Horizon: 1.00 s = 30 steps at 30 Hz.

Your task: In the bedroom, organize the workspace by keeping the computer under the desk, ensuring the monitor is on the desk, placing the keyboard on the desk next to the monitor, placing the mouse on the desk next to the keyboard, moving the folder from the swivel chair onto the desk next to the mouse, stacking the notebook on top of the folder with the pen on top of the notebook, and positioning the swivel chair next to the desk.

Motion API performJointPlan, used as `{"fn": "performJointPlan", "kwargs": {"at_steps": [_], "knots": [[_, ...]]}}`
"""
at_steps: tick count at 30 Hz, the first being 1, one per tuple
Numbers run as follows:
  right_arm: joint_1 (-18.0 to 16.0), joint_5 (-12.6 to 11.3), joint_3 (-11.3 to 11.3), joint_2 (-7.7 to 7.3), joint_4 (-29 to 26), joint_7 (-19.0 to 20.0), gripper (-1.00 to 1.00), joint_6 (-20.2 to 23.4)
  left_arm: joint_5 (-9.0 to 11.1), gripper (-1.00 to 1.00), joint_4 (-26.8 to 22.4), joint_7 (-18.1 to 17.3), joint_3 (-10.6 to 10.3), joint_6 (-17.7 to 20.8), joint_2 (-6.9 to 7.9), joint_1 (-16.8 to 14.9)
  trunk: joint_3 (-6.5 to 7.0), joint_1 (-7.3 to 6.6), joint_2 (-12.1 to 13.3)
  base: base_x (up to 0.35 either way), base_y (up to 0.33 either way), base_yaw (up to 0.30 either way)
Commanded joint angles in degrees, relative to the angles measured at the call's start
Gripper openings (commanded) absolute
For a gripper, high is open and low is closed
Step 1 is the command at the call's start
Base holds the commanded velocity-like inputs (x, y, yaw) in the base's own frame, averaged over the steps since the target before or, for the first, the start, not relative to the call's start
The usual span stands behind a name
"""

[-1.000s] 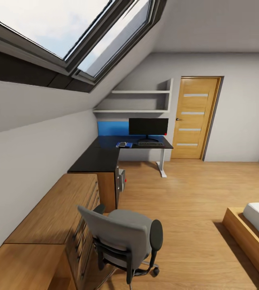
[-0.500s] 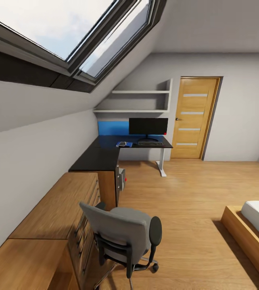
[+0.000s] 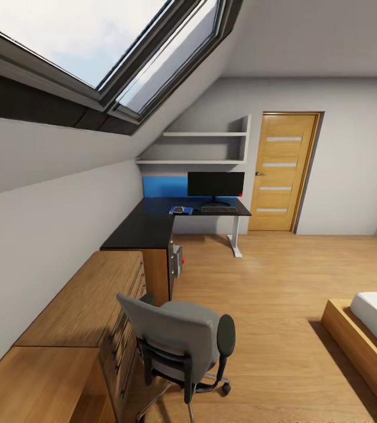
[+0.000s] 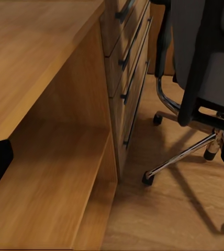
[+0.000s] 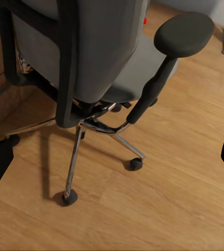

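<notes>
1. The black desk (image 3: pixel 147 226) stands in the bedroom's far corner beneath wall shelves (image 3: pixel 200 147).
2. The swivel chair (image 3: pixel 179 346) sits well short of the desk, beside a light-wood drawer cabinet (image 3: pixel 77 305).
3. The monitor (image 3: pixel 215 184) stands on the desk.
4. The computer (image 3: pixel 177 261) sits under the desk.
5. The keyboard (image 3: pixel 218 208) lies before the monitor.
6. The blue folder (image 3: pixel 180 210) lies beside the keyboard.
7. Left gripper (image 4: pixel 112 162) and right gripper (image 5: pixel 112 162): both spread wide, empty.

left tool (image 4: pixel 112 157): dark fingertips at the two side edges of its wrist view, spread wide, nothing between | right tool (image 5: pixel 114 157): dark fingertips likewise at both edges, spread wide, empty
</notes>
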Motion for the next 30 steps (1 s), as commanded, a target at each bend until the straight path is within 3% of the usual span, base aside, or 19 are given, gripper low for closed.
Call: {"fn": "performJointPlan", "kwargs": {"at_steps": [1,30], "knots": [[0.0,0.5,0.2,0.01,0.1,-0.6,1.0,0.0,0.3,1.0,0.0,0.3,-0.5,-0.1,-0.01,0.0,-0.02,0.0,0.0,-0.118,0.0,0.0],[0.0,0.4,0.2,0.06,0.0,-0.7,1.0,1.9,0.6,1.0,0.0,0.5,0.1,-0.1,-0.02,0.0,-0.02,0.0,0.0,-0.013,0.0,0.0]]}}
